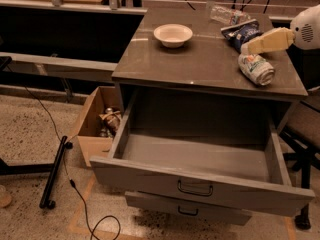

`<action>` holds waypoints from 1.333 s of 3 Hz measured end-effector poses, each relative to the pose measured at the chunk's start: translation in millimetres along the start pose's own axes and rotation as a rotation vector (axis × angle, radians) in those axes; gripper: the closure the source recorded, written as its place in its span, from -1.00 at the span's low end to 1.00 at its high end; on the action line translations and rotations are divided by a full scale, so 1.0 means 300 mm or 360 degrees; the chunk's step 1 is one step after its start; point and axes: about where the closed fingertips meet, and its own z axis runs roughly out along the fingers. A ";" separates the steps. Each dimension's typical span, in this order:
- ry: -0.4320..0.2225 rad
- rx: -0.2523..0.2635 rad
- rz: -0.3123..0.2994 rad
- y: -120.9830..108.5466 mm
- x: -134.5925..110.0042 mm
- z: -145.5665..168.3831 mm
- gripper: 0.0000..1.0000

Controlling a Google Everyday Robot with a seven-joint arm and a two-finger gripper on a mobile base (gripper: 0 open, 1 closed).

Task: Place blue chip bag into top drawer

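Grey metal fills the lower frame: the top drawer (140,174) stands pulled out, its inside bare, with a narrower lower drawer (187,209) slightly out beneath it. At lower left, a cardboard box (90,149) sits on the floor beside the cabinet. On the cabinet top (200,64), right of centre, a white-green can (256,68) lies on its side. Just behind it the cream gripper (246,48) reaches in from the right edge, its tip at the blue chip bag (243,34); I cannot tell whether it is open or closed. A white bowl (173,34) sits further left, and a clear bottle (227,16) lies at the back.
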 end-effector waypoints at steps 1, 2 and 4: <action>-0.0112 0.0176 0.0108 -0.157 0.030 0.056 -1.00; -0.0225 0.0366 0.0169 -0.309 -0.003 0.093 -1.00; -0.0211 0.0592 0.0285 -0.489 0.001 0.228 -1.00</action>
